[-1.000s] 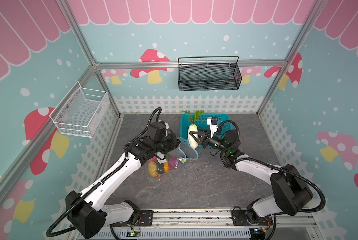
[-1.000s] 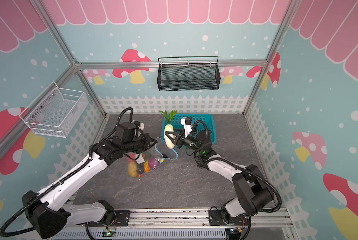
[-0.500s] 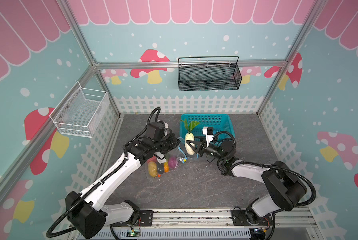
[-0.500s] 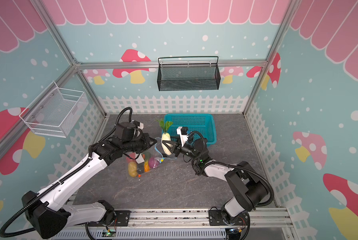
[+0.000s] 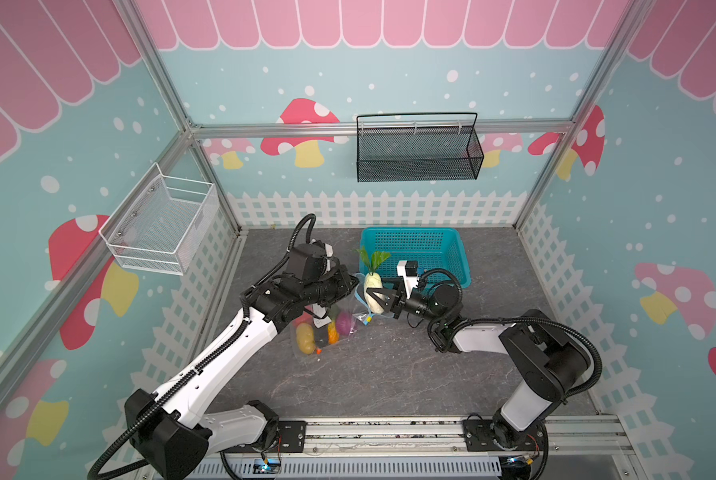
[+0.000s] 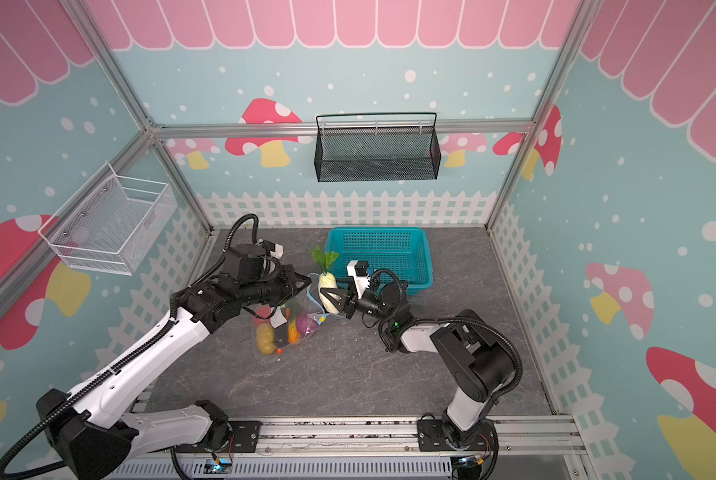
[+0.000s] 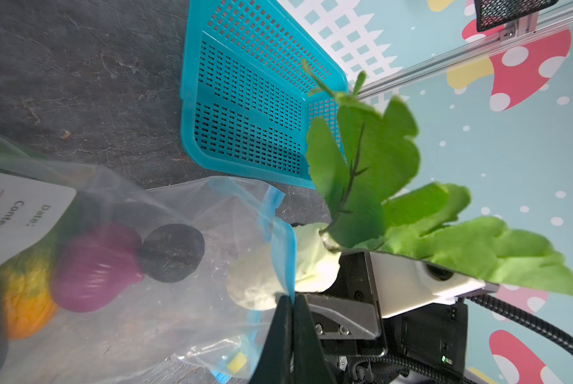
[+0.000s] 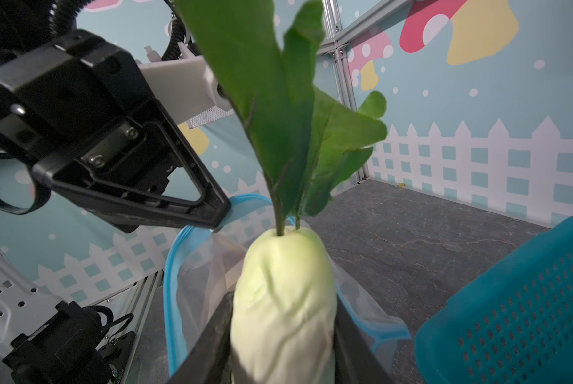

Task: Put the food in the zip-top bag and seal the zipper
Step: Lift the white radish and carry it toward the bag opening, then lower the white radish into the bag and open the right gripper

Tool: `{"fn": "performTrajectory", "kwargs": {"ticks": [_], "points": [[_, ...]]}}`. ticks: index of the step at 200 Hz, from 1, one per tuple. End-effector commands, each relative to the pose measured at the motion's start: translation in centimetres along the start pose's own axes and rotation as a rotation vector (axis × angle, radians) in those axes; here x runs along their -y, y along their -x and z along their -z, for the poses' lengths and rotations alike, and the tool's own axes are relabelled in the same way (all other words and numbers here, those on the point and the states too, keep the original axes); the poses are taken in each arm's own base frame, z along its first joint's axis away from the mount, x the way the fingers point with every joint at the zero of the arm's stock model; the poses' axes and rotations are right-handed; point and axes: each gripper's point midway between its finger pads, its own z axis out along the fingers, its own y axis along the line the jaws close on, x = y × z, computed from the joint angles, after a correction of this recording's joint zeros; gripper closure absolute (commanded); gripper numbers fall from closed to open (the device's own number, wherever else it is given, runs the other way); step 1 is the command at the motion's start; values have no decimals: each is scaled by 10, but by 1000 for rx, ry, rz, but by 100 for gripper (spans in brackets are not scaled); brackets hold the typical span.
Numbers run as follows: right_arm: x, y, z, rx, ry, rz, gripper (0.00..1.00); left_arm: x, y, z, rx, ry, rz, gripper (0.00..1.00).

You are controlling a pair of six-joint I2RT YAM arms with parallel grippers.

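Okay, bag [image 7: 165, 329]: clear, lay on the table [image 5: 389, 365] left of centre, with its mouth lifted and facing the right arm.
Bag contents: onion [image 7: 92, 269], eggplant [image 7: 172, 252], carrot [image 7: 25, 299], potato [image 5: 305, 337] and a partly hidden red piece [image 5: 302, 319]. All were bunched toward the closed end, by the white label [image 7: 19, 212].
Zipper [image 7: 286, 246]: light-blue strip, unsealed, made an open loop round the mouth.
Slider [image 7: 237, 362]: yellow, sat at the low end of the strip, near the table.
Left gripper [image 7: 291, 301]: jaws together, pinched on the zipper at the top of the mouth and held it up.
Right gripper [image 8: 282, 319]: clamped on the radish body, one finger on each side.
Radish [image 8: 282, 276]: roughly upright at the bag mouth. The root end was down inside the zipper loop and showed through the plastic in the left wrist view. The green leaves stuck up out of the bag.
Basket [image 5: 410, 233]: teal lattice, on the table behind the right gripper, close to the bag mouth but not touching it.
Black rack [image 5: 416, 166]: mesh, hung on the back wall.
White rack [image 5: 161, 232]: mesh, hung on the left wall.
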Motion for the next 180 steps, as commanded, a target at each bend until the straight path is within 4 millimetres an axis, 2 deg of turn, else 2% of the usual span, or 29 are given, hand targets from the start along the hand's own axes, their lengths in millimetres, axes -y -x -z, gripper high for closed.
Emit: {"fn": "performTrajectory", "kwargs": {"ticks": [1,37,87,156,180], "points": [[-17,5,-3,20,81,27,62,14,10,12,39,-42,1,100],[-19,-1,-4,-9,92,10,58,13,10,9,34,-41,2,100],[-23,-8,-16,-51,130,-20,55,12,11,10,35,-45,5,100],[-17,-16,-23,-88,129,-36,43,11,12,12,36,-47,7,100],[-17,-17,-26,-122,129,-21,42,10,13,13,41,-46,8,100]]}}
